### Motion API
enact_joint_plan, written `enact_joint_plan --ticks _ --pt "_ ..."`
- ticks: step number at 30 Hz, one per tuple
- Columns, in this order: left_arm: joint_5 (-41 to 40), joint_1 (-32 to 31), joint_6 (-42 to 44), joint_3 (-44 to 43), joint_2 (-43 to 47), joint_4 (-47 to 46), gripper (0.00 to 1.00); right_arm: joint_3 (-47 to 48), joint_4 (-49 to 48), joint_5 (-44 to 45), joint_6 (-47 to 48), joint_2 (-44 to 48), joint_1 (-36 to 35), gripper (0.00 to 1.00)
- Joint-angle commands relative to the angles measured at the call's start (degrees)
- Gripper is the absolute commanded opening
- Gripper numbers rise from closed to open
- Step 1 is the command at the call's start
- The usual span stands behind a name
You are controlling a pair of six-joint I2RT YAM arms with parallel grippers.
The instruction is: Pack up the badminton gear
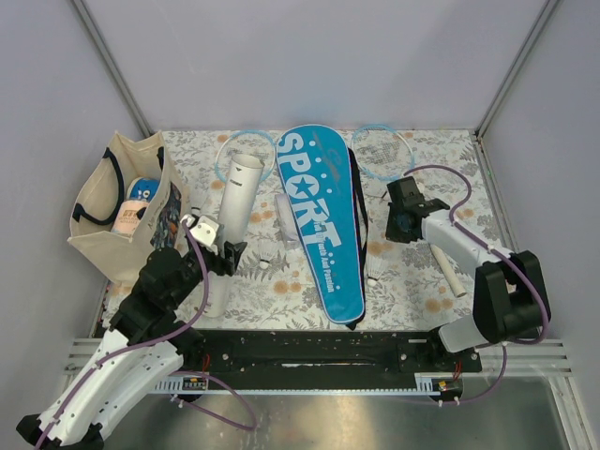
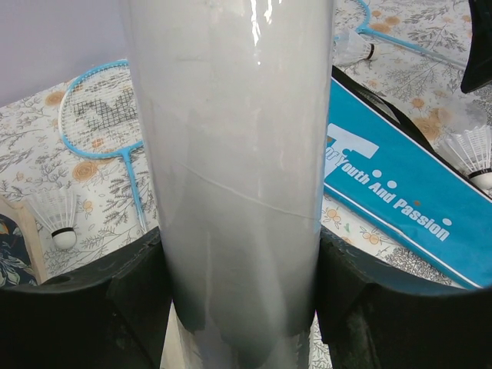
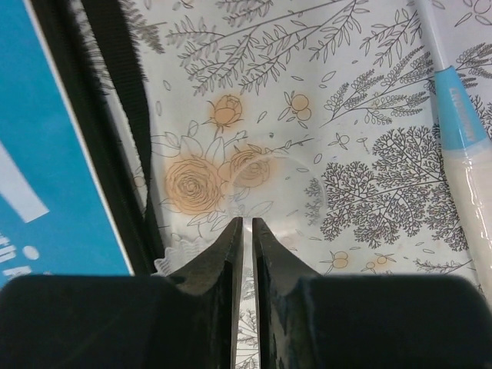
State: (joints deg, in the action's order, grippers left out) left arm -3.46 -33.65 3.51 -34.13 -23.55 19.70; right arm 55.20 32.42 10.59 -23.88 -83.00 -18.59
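Observation:
My left gripper [image 1: 222,255] [image 2: 242,254] is shut on the long white tube [image 1: 234,202] [image 2: 231,154], one finger on each side of its lower half. The blue "SPORT" cover [image 1: 319,220] [image 2: 407,192] [image 3: 46,154] lies flat in the middle. One light-blue racket [image 1: 246,139] [image 2: 100,115] lies behind the tube, another [image 1: 380,152] at the back right, its white handle [image 1: 448,272] [image 3: 461,115] running forward. Shuttlecocks [image 1: 265,262] [image 1: 373,278] [image 2: 58,223] lie on the cloth. My right gripper [image 1: 401,225] [image 3: 247,223] hovers just right of the cover's black edge, its jaws a narrow slit apart and holding nothing.
A beige tote bag [image 1: 122,211] with things inside stands at the left, close to my left arm. A faint clear round disc [image 3: 269,181] lies on the flowered cloth [image 1: 422,281] ahead of the right fingertips. Grey walls close in the back and sides.

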Motion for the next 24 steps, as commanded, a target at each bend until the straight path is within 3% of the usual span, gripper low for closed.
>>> enact_joint_plan --ticks 1,7,9,17,24 --pt "-1.02 -0.1 -0.61 -0.59 0.96 -3.62 0.43 0.35 -1.4 3.3 -1.17 -2.34 0.66 0.19" --pt "0.03 -0.1 -0.43 -0.59 1.14 -3.62 0.44 3.15 3.08 -2.14 4.26 -0.85 1.1 0.34" --pt "1.17 -0.1 -0.43 -0.5 1.05 -3.53 0.44 3.86 3.61 -6.18 8.3 0.82 1.19 0.43" --pt "3.11 -0.01 -0.78 -0.67 0.61 -3.45 0.44 8.87 11.25 -25.69 15.53 -3.3 1.19 0.61" --pt "5.92 -0.01 -1.22 -0.68 0.35 -3.44 0.44 9.84 13.11 -29.22 17.81 -7.78 1.19 0.68"
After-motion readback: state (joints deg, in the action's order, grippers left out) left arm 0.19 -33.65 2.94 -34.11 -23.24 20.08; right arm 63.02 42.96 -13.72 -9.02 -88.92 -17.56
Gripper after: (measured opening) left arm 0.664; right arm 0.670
